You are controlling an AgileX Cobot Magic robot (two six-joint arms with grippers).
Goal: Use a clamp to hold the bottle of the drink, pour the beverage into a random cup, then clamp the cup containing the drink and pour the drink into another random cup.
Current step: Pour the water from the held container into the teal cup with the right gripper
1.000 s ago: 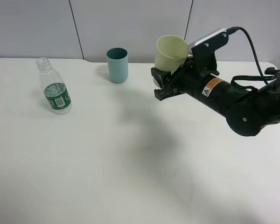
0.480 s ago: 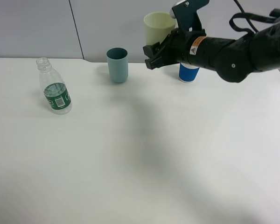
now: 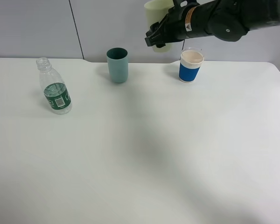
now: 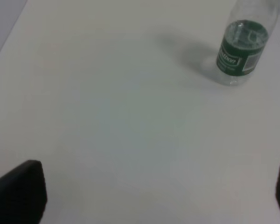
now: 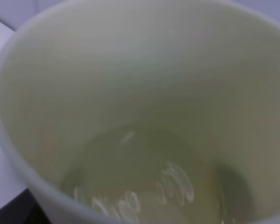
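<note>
- the right gripper [image 3: 153, 39] is clamping the pale yellow-green cup [image 3: 155, 10], holding it high in the air beyond the teal cup [image 3: 117, 65].
- the beverage [image 5: 144, 186] is sitting in the cup's bottom, so the first pour is looking done.
- the bottle [image 3: 53, 87] is standing uncapped on the table [image 3: 140, 163], well apart.
- the left gripper [image 4: 149, 196] is hanging wide, holding nothing.
- the second pour, into the teal cup, is looking like all that's left.
</note>
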